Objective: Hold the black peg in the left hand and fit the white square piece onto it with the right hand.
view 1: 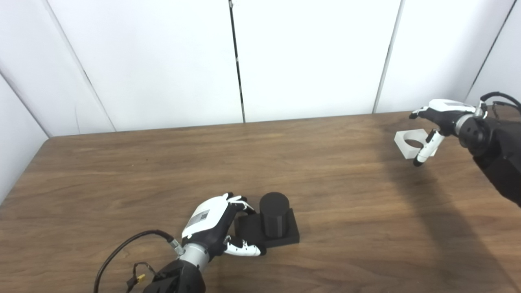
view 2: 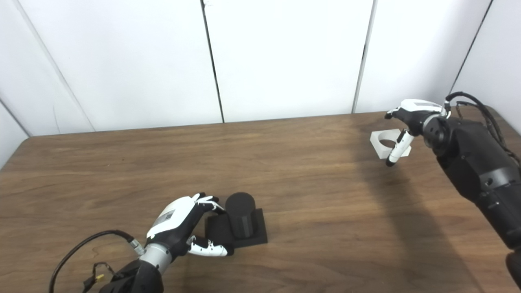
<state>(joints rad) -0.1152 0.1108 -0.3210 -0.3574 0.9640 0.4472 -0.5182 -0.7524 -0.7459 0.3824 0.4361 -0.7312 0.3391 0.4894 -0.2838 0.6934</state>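
While the left hand (view 1: 215,226) grips the black peg (view 1: 273,221), the right hand (view 1: 437,122) hovers spread beside the white square piece (view 1: 407,143)

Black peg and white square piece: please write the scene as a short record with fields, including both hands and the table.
black peg: upright cylinder on a square black base, near front of table
white square piece: lies flat at far right, round hole facing up
left hand: at the peg's base, fingers spread around its left side; a firm grasp cannot be confirmed
right hand: over the white piece, fingers apart, nothing lifted
wooden table: brown, holds both parts
task state: piece not yet on peg
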